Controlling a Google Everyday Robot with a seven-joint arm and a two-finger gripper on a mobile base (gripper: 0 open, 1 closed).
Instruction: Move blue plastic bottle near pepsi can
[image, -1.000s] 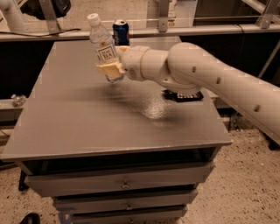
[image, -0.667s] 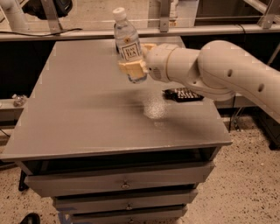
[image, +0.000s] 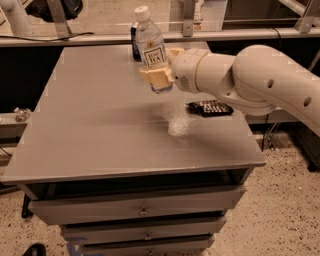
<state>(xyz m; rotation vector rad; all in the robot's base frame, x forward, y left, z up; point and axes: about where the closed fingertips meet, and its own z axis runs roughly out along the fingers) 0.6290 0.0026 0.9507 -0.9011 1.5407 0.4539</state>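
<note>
Cream pincer (image: 161, 69) tight around blue plastic bottle (image: 151, 49) above table (image: 100, 130); pepsi can (image: 134, 45) mostly hidden behind

You have the gripper (image: 160, 70) over the far middle of the desk (image: 100, 140), fingers (image: 151, 76) clasping the blue plastic bottle (image: 150, 47) above it; the pepsi can (image: 134, 44) stands just behind, and a packet (image: 210, 107) lies to the right beneath the arm

A cream gripper (image: 161, 67) above the grey counter (image: 90, 125) holds a clear, white-capped bottle (image: 151, 50) before a dark-blue can (image: 134, 44), near a black packet (image: 210, 107).
</note>
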